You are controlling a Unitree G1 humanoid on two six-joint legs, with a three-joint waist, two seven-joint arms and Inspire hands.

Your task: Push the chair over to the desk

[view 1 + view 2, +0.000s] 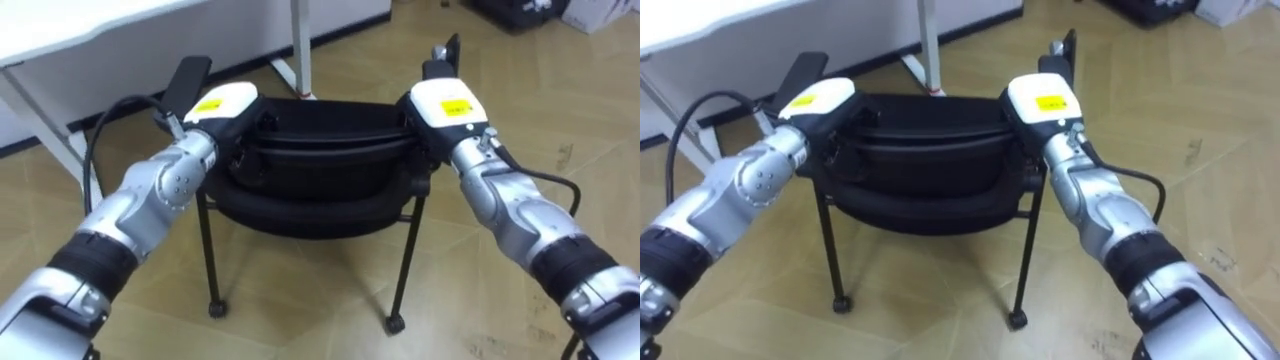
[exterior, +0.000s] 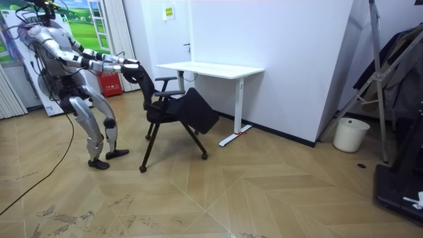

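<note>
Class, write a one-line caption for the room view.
Standing robot, left hand and right hand on black chair, near white desk.

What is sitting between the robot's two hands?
The backrest of the black chair spans the gap from the left hand to the right hand, seen in the left eye view.

The black padded chair (image 1: 320,175) has black metal legs. The left robot hand (image 1: 222,108) and right robot hand (image 1: 447,103) are white with yellow labels. The flat-topped counter (image 2: 211,69) is white; the wooden floor (image 1: 300,310) is tan herringbone.
</note>
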